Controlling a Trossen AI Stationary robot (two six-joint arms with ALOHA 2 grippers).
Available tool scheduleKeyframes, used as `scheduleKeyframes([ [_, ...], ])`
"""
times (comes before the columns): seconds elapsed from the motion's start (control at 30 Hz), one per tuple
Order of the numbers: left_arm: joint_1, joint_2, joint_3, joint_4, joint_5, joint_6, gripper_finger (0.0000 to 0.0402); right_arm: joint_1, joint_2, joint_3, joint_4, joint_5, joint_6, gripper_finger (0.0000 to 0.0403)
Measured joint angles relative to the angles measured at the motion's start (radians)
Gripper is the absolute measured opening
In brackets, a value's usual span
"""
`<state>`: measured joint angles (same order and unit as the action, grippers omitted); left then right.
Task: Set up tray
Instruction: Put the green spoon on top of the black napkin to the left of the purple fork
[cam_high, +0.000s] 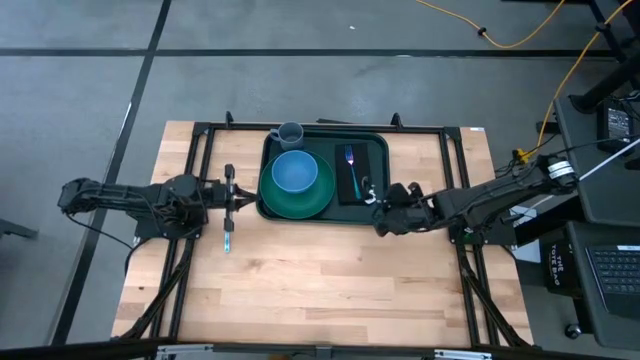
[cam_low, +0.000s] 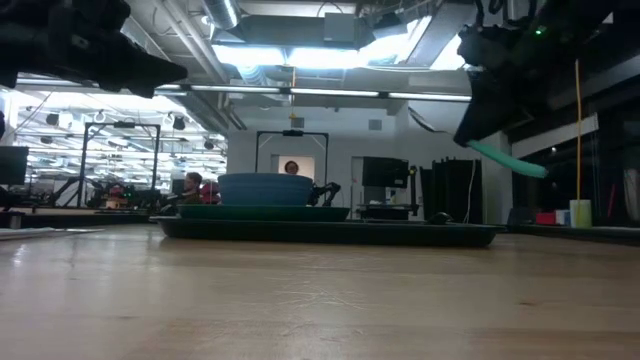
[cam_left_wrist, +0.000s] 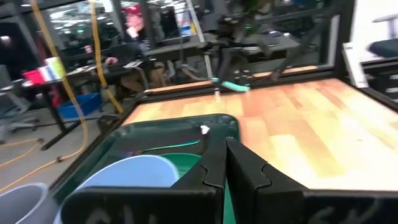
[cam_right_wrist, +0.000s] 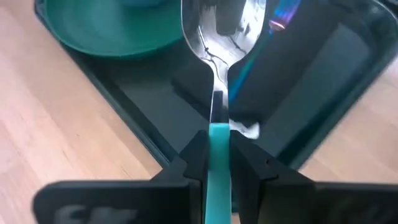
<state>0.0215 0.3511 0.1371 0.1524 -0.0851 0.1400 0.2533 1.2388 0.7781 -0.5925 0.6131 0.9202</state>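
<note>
One large dark green rectangular plastic tray (cam_high: 274, 145) lies at the far middle of the wooden table (cam_high: 320, 280). It holds one round green plate (cam_high: 320, 197) with one blue bowl (cam_high: 294, 172), one grey cup (cam_high: 290, 133), and one black napkin (cam_high: 372, 160) with one fork (cam_high: 350, 158). The right gripper (cam_right_wrist: 217, 163) pinches one teal-handled metal spoon (cam_right_wrist: 219, 37) above the tray's near right corner. The left gripper (cam_left_wrist: 225, 165), fingers pressed together, is beside the tray's left edge. One teal-handled utensil (cam_high: 228, 240) lies there.

Dark green tray (cam_high: 326, 139), green plate (cam_high: 303, 200), blue bowl (cam_high: 295, 172), grey cup (cam_high: 290, 133), teal-handled silver spoon (cam_right_wrist: 219, 74).
</note>
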Motion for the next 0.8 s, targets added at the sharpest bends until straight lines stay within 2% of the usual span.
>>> scheduleKeyframes([
  [0.47,0.022,-0.001,0.0,0.007,-0.084,0.004,0.0001,-0.001,0.151,-0.001,0.27,0.074,-0.164,0.0047],
  [0.8,0.022,-0.003,0.0,0.017,-0.112,0.005,0.0005,-0.066,0.175,-0.001,0.504,0.067,-0.349,0.0047],
])
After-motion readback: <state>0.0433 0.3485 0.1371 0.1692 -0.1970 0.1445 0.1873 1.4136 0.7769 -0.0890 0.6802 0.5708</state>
